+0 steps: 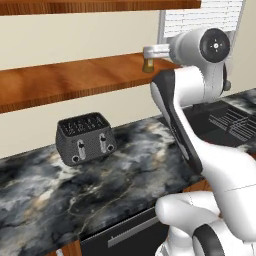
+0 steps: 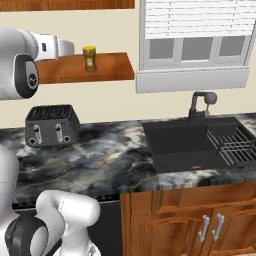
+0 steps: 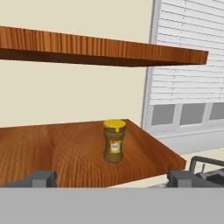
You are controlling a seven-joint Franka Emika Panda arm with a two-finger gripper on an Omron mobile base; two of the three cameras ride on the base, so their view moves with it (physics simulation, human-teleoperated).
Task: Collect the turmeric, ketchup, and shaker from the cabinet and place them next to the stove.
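The turmeric (image 3: pixel 114 141), a squat brown jar with a yellow lid, stands upright on the lower board of the cabinet (image 3: pixel 57 153), near its right end. My gripper (image 3: pixel 113 179) is open, and its two dark fingertips (image 3: pixel 41 178) are spread wide on either side, short of the jar. From the left base, the gripper (image 1: pixel 148 52) hovers over the shelf just before the turmeric (image 1: pixel 148 65). The right base view has the turmeric (image 2: pixel 89 58) a little to the right of the hand. The ketchup, shaker and stove are out of view.
A second shelf board (image 3: pixel 100 50) runs above the jar. A dark grey toaster (image 2: pixel 52 125) sits on the marble counter (image 2: pixel 110 160) below. To the right are a black sink (image 2: pixel 185 142) with faucet (image 2: pixel 201 102), a dish rack (image 2: pixel 235 147) and a shuttered window (image 2: pixel 195 35).
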